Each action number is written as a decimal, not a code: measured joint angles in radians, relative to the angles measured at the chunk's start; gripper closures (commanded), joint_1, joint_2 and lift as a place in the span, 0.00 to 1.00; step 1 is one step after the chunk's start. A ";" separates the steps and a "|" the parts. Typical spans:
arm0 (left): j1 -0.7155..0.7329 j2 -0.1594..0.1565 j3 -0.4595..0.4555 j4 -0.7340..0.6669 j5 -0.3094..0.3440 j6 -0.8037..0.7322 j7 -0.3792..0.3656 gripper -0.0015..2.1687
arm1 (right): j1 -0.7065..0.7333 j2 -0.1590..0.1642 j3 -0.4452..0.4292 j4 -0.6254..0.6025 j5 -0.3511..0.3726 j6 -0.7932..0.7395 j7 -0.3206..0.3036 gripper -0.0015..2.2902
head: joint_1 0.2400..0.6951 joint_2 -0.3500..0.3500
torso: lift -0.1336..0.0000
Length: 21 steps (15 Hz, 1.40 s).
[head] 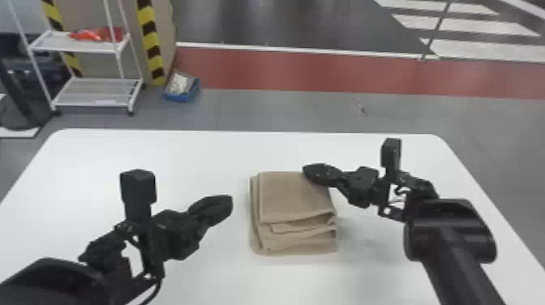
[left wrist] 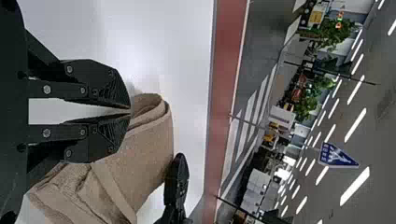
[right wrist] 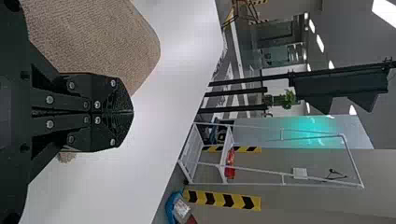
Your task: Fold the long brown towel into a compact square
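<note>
The long brown towel (head: 298,194) lies on the white surface (head: 182,160) as a compact, many-layered stack, roughly square; its layers show along the edge nearest the robot, where they sit a little uneven, the lowest jutting out past those above; a narrow margin of under-layer also shows along the left side.

The right end effector (head: 308,169) is at the stack's far right corner, its two fingers closed flat together with no cloth between them; whether it presses on the towel or sits just above it, I cannot tell. The left end effector (head: 231,199) is just beside the stack on the left, apart from the cloth; its fingertips meet, with a slim gap behind them, and it has hold of nothing.

The folding itself looks all but done; the step in hand is probably flattening or squaring the finished bundle; the next move calls for light, downward pressure with closed fingers, or a gentle nudge at the uneven near edge, then a clean lift away; dragging sideways could skew the top layers, and a fingertip catching in an open fold might pull one loose.
</note>
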 measured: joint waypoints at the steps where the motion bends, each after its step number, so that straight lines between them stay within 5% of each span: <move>1: -0.004 0.000 -0.002 0.005 0.001 -0.001 0.000 0.45 | -0.001 0.000 0.001 0.008 0.010 -0.003 -0.005 0.80 | 1.00 0.33 | 0.07; 16: 0.003 0.002 -0.006 0.012 0.002 -0.014 -0.010 0.45 | -0.071 -0.001 0.023 0.124 0.098 -0.017 -0.033 0.80 | 1.00 0.34 | 0.07; 21: 0.011 0.004 0.003 -0.001 0.003 -0.014 -0.007 0.45 | 0.024 0.000 -0.017 -0.049 0.006 -0.034 -0.033 0.80 | 1.00 0.32 | 0.07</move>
